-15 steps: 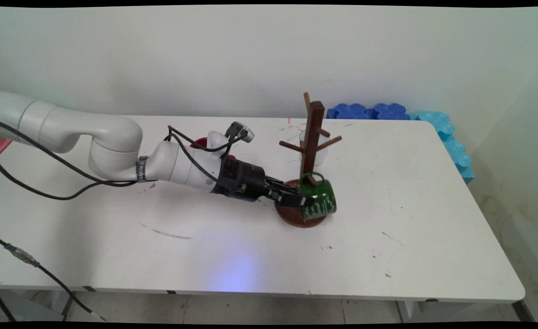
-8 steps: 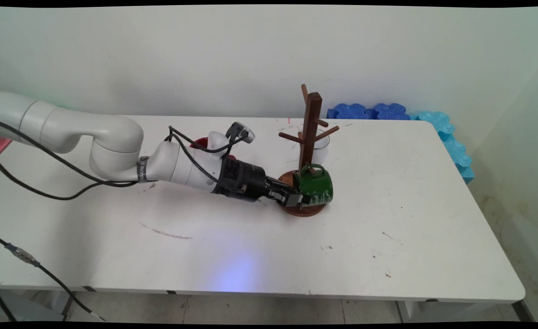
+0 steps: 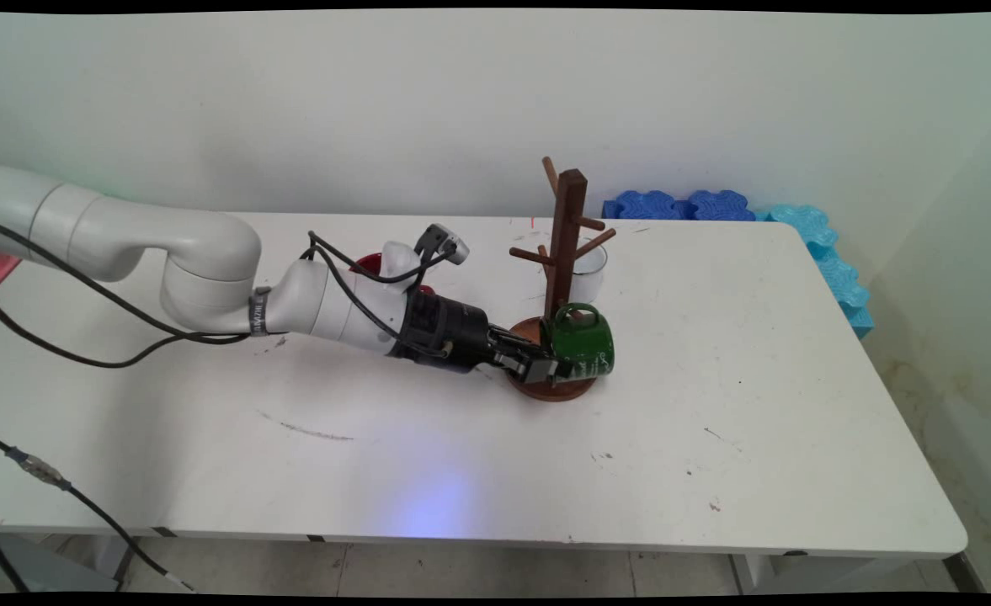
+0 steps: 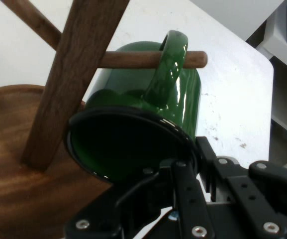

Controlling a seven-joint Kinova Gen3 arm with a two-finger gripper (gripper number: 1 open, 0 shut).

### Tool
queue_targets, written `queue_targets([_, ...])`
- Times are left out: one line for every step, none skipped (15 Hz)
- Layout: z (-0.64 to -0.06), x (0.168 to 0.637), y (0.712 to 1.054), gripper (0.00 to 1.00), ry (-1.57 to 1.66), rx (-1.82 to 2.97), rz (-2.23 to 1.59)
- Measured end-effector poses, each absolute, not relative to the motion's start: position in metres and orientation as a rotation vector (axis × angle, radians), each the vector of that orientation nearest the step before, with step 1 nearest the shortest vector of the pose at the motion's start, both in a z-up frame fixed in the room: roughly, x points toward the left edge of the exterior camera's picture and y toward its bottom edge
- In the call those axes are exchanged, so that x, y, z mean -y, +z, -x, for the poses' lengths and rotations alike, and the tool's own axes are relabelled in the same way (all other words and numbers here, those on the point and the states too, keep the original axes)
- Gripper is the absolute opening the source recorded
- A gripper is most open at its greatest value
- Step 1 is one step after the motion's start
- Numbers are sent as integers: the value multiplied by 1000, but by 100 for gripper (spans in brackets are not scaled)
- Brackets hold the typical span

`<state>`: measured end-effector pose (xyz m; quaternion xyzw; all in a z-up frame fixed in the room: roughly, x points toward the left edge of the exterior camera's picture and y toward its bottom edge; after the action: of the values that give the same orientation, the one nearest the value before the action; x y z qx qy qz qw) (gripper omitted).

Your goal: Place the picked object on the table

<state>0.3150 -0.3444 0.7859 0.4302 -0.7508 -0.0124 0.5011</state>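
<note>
One green mug (image 3: 583,346) is what I have in hand, lying tilted on its side over the round wooden base of the mug tree (image 3: 564,252), a little past the middle of the worktop (image 3: 764,404) toward its far edge. From the hand camera, the mug's (image 4: 148,129) handle is threaded over one of the tree's lower pegs, the peg tip poking out beyond the handle loop, and the mug's open mouth faces my camera. My pincer (image 3: 547,368) is clamped on the mug's rim, one finger (image 4: 133,199) inside the mouth and the other on the outer wall at the rim's lower right.

As I judge it, the handle is on the peg but the mug's weight hangs largely on my grip, and the tree looks slightly tipped in the main view. Doing this well means keeping every motion small and in line with the peg, so the handle slides along it rather than levering the post sideways. I would watch the tree's base (image 4: 14,164) for any lift off the worktop and ease the force if it rocks.

Behind the tree stands a white mug (image 3: 589,268), nearly touching its pegs in the main view. A red cup (image 3: 369,264) sits behind my wrist, partly hidden. Blue foam pieces (image 3: 680,204) lie off the far right corner.
</note>
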Motion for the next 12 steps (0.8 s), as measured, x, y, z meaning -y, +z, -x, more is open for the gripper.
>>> queue_targets([-315,344,787,0,-29,1815,-1038])
queue_targets([-315,344,788,0,-27,1815,-1035])
queue_targets([-315,344,789,0,-26,1815,-1033])
queue_targets([-315,344,790,0,-25,1814,-1031])
queue_targets([-316,344,792,0,-22,1814,-1029])
queue_targets([-316,344,793,0,-20,1813,-1028])
queue_targets([-316,344,795,0,-18,1813,-1027])
queue_targets([-317,344,796,0,-15,1813,-1026])
queue_targets([-317,344,798,0,-13,1813,-1025])
queue_targets([-317,344,799,0,-11,1813,-1024])
queue_targets([-318,344,800,0,-10,1814,-1023])
queue_targets([-318,343,801,0,-9,1814,-1022])
